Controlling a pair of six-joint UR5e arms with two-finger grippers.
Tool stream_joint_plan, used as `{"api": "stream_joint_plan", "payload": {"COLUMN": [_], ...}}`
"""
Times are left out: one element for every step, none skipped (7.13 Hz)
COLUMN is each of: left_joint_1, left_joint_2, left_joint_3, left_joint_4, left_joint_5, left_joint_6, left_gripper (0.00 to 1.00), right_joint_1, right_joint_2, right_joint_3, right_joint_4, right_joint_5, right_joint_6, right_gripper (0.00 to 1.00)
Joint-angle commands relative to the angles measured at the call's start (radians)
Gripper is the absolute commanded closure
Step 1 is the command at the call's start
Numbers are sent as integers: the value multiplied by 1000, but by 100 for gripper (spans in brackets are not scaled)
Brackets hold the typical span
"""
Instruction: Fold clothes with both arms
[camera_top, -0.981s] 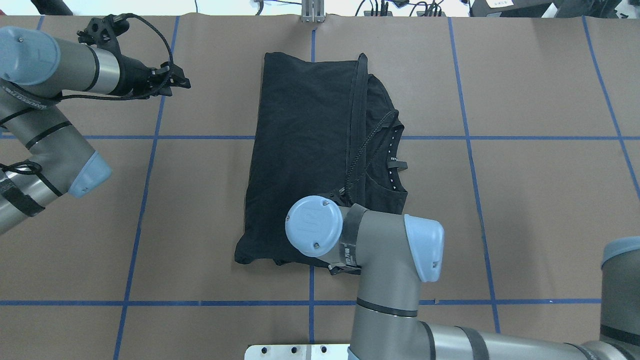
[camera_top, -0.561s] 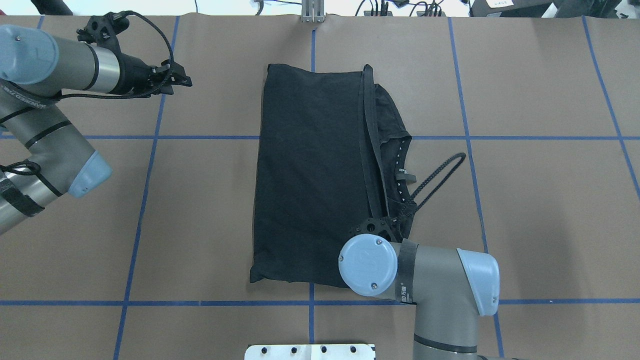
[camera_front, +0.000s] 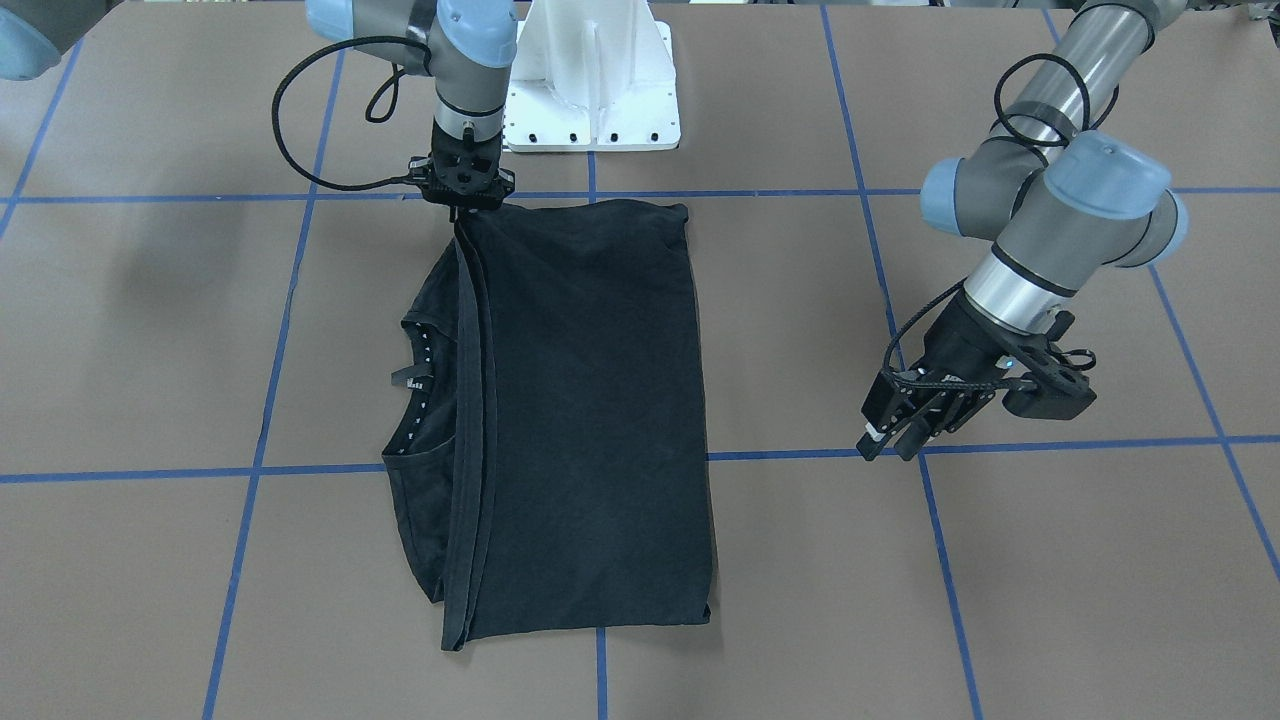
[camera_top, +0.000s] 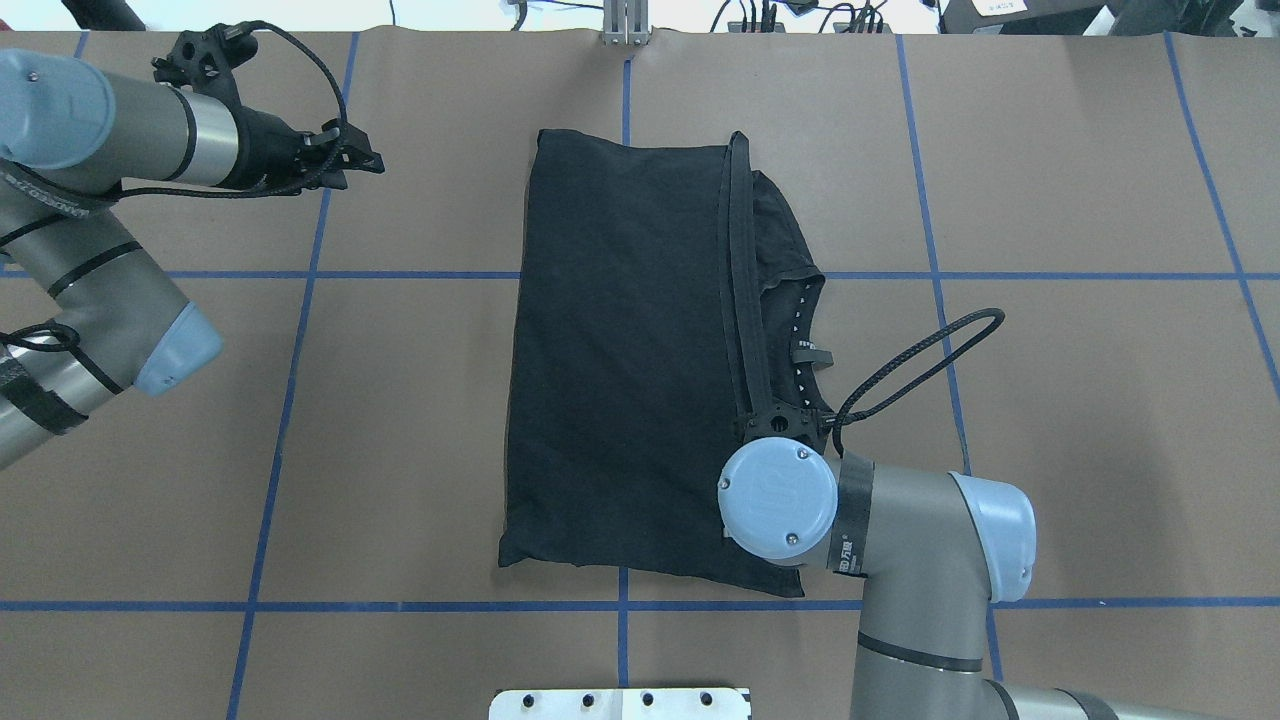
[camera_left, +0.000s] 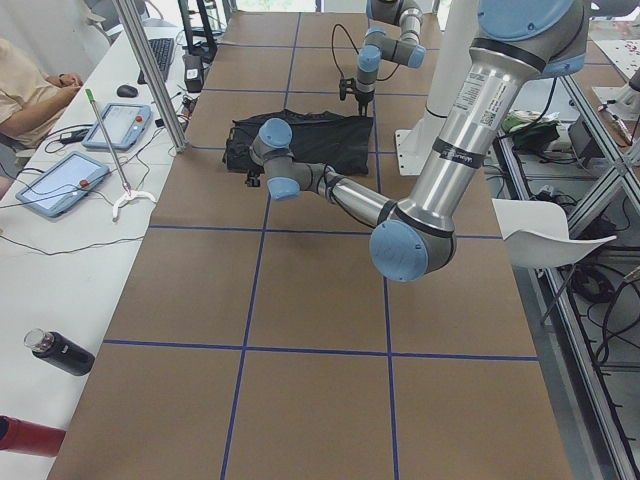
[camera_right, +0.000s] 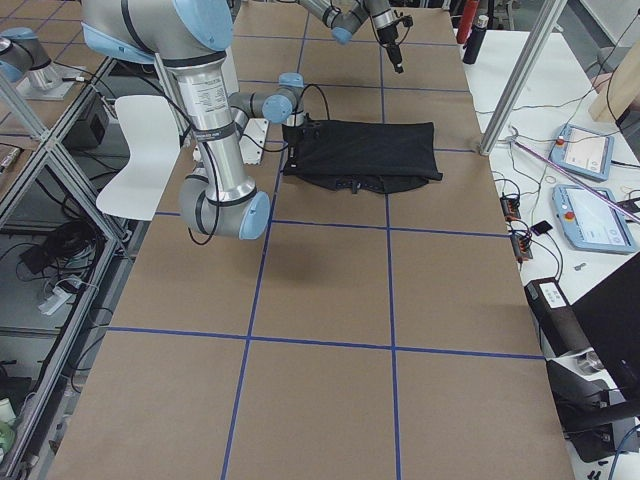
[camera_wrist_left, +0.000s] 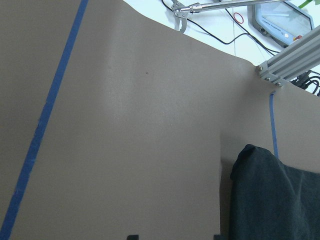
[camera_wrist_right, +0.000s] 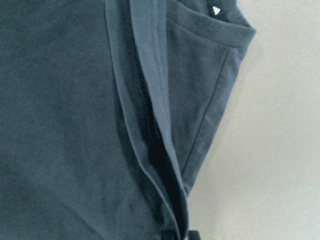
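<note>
Although the black T-shirt (camera_front: 590, 420) is already down to a long rectangle, I would put the job at about its middle. It lies flat in the centre of the brown surface (camera_front: 1000, 600), across the blue tape grid, with its length running from the robot's base toward the far side. One side has been laid over the body, so only plain black cloth shows and no graphic. On the robot's right a narrower strip of the lower layer sticks out past the folded edge, with the collar (camera_front: 415, 380) and its small white marks showing there.

The right tool (camera_front: 464, 210) stands at the corner nearest the base. In the right wrist view the doubled hem runs straight down between its fingertips (camera_wrist_right: 167, 235), which sit close together, but I judge them to be opening around that edge of the T-shirt, low over the surface.

The left tool (camera_front: 890, 445) hangs over bare surface well apart from the garment. Its fingers are spread and it holds nothing.

What seems left is to take hold of that hem and straighten it, tuck in or cover the strip with the collar, and then halve the rectangle end to end. That last fold would likely want both arms, one at each corner.
</note>
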Motion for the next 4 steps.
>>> {"api": "stream_joint_plan", "payload": {"left_joint_1": [0, 0, -2, 0], "left_joint_2": [0, 0, 0, -1], "left_joint_3": [0, -3, -8, -14], "left_joint_4": [0, 0, 3, 17], "left_joint_5": [0, 0, 0, 0], "left_joint_6": [0, 0, 0, 0], "left_gripper": [41, 41, 41, 41], "right_joint_1": [27, 24, 23, 21], "right_joint_2": [-7, -68, -137, -153], "right_joint_3": [16, 15, 16, 18], "right_joint_4": [59, 218, 362, 403], "right_joint_5": [-3, -12, -31, -64], "right_joint_6": [252, 439, 572, 647], "right_gripper": [22, 21, 21, 22]}}
